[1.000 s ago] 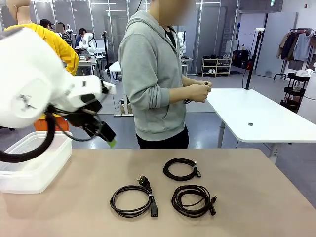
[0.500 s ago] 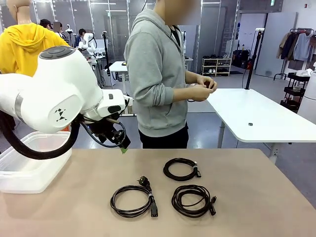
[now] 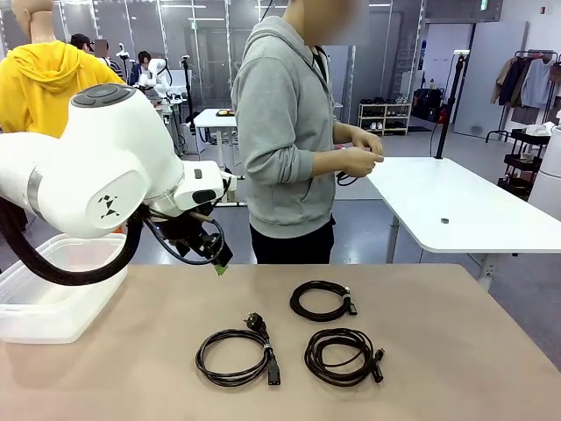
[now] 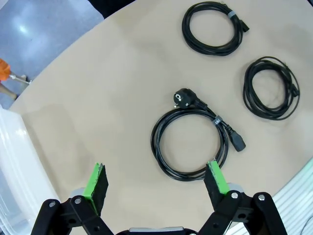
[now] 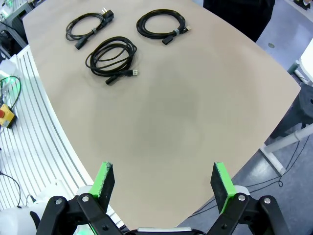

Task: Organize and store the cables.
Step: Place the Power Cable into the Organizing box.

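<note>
Three cables [image 3: 313, 358] lie coiled on the counter [image 3: 456, 333]; left jaws, spread and empty, must next drop onto the nearest coil [image 4: 154, 144].

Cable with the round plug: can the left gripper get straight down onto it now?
Probably yes: the left gripper hangs open, aimed at that cable, and nothing lies over it on the table.

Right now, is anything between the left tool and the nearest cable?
Nothing visible. The left tool hangs open above the table, and the cable with the round plug lies straight ahead of its fingers, with bare surface around it.
</note>
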`<action>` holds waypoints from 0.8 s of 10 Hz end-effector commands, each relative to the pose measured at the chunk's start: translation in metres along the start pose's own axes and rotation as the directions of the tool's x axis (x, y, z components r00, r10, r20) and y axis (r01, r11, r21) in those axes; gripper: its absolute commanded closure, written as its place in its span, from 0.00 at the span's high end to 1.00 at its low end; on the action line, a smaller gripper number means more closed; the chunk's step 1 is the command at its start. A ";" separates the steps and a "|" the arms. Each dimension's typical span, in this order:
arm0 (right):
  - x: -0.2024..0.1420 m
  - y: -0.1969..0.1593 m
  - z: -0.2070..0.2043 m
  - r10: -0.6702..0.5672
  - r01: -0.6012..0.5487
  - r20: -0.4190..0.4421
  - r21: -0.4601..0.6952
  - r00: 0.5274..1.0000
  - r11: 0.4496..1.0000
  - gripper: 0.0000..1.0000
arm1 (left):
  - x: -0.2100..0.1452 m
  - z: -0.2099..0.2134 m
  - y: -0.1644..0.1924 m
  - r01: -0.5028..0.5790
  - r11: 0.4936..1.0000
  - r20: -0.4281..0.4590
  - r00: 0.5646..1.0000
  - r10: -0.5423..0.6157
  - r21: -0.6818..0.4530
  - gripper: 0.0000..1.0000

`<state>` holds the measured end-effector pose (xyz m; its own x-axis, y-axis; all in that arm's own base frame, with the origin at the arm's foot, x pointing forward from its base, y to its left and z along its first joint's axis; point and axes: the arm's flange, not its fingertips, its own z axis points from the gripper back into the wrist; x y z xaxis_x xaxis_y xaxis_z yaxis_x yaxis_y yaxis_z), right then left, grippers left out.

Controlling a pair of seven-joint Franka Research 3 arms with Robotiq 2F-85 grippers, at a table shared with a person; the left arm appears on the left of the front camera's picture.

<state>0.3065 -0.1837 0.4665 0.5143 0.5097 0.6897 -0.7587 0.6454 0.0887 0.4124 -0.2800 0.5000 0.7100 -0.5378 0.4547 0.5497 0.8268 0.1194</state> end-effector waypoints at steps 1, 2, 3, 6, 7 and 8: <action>0.000 -0.001 0.000 0.016 -0.016 0.011 0.006 1.000 1.000 1.00 | 0.017 -0.009 -0.017 -0.107 0.992 -0.038 0.994 0.105 -0.074 1.00; 0.000 -0.001 0.000 0.016 -0.016 0.011 0.006 1.000 1.000 1.00 | 0.029 -0.013 -0.042 -0.139 0.984 -0.077 0.989 0.130 -0.116 1.00; 0.000 -0.001 0.000 0.016 -0.016 0.011 0.006 1.000 1.000 1.00 | 0.035 -0.016 -0.059 -0.231 0.970 -0.128 0.967 0.221 -0.075 1.00; 0.000 -0.001 0.000 0.016 -0.016 0.011 0.006 1.000 1.000 1.00 | 0.054 -0.043 -0.082 -0.419 0.908 -0.257 0.878 0.403 -0.009 1.00; 0.000 -0.001 0.000 0.016 -0.016 0.011 0.006 1.000 1.000 1.00 | 0.060 -0.057 -0.087 -0.468 0.884 -0.278 0.850 0.447 -0.009 1.00; 0.000 -0.001 0.000 0.016 -0.016 0.011 0.006 1.000 1.000 1.00 | 0.063 -0.070 -0.087 -0.502 0.865 -0.283 0.831 0.479 -0.006 1.00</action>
<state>0.3067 -0.1832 0.4667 0.5144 0.5105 0.6890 -0.7590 0.6450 0.0887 0.4269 -0.3809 0.4574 0.9708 -0.1352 0.1982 0.1617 0.9789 -0.1245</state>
